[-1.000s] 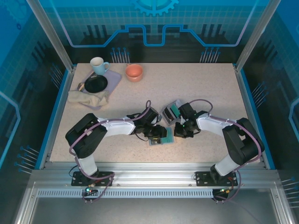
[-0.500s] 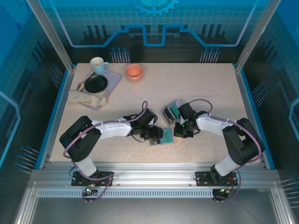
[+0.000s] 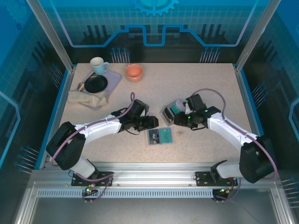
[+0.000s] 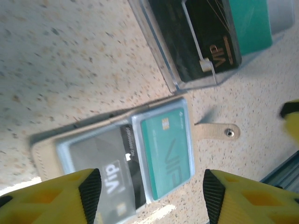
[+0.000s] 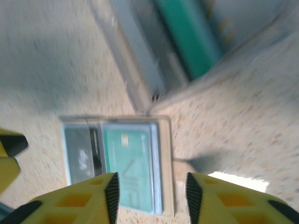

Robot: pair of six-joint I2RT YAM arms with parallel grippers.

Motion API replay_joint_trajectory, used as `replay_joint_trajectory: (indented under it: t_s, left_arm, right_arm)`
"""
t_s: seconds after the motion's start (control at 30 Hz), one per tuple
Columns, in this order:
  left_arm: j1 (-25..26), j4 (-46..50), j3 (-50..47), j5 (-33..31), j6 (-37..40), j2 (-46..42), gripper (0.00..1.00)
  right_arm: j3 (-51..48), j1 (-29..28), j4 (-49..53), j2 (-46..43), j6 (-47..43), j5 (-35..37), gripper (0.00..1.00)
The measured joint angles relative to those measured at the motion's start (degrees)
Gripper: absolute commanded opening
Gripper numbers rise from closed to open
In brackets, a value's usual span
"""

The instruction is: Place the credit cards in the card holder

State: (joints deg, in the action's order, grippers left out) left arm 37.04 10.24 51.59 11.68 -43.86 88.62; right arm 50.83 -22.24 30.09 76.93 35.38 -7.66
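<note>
Two credit cards (image 4: 167, 151) sit in the open card holder (image 3: 160, 136).
Left jaws and right jaws stand apart, empty, now drawn back off it.

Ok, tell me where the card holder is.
In the top view, the card holder lies open mid-table toward the near edge, just in front of the clear box.
</note>
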Motion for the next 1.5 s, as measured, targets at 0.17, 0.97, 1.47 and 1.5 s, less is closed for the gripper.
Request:
replay_joint_trajectory:
  t_s: [0.17, 0.97, 1.47, 1.5]
  left_arm:
    - [-4.1, -2.0, 2.2, 3.3, -3.5, 3.7, 0.69]
    - [-6.6, 1.0, 23.7, 9.4, -8.7, 25.0, 0.6]
    - [-6.7, 3.8, 25.4, 9.8, -8.6, 27.7, 0.46]
    - [-6.7, 3.8, 25.4, 9.8, -8.5, 27.7, 0.44]
  right_arm:
    - [9.7, 9.2, 0.7, 5.9, -4.9, -1.2, 0.71]
    - [18.3, 12.1, -2.4, 28.3, -5.6, -19.9, 0.67]
    - [20.5, 10.9, 6.2, 21.5, -9.7, -9.2, 0.64]
    - [20.7, 10.3, 7.1, 21.1, -10.6, -7.4, 0.63]
